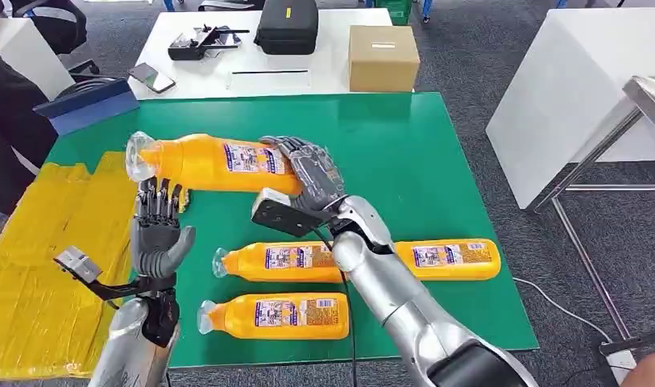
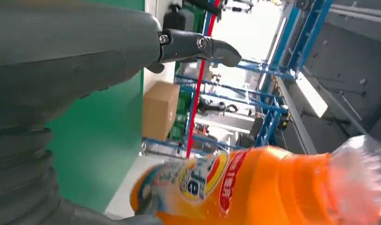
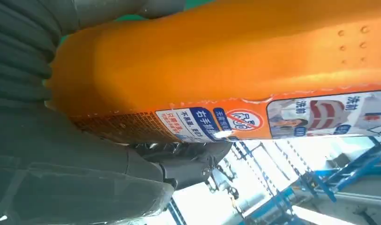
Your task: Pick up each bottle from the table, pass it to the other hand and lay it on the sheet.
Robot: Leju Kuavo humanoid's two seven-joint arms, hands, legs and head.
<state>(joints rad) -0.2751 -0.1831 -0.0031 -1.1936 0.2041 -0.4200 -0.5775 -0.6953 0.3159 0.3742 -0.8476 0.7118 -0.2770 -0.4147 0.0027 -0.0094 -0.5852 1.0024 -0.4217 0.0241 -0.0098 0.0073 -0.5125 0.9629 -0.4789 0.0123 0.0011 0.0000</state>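
My right hand (image 1: 312,173) grips the base end of an orange bottle (image 1: 215,164) and holds it level above the green table (image 1: 404,153), its clear cap pointing left. The same bottle (image 3: 226,65) fills the right wrist view, and its neck and cap (image 2: 272,187) show in the left wrist view. My left hand (image 1: 157,228) stands upright just below the bottle's neck, fingers apart and holding nothing. Three more orange bottles lie on the table: one (image 1: 279,262) under my right forearm, one (image 1: 449,260) to its right, one (image 1: 275,315) near the front edge. The yellow sheet (image 1: 34,266) lies at the left.
Behind the green table stands a white table (image 1: 211,81) with a cardboard box (image 1: 382,58), a black case (image 1: 286,26) and a phone (image 1: 151,77). A blue folder (image 1: 89,103) lies at the back left. A white table (image 1: 574,89) stands to the right.
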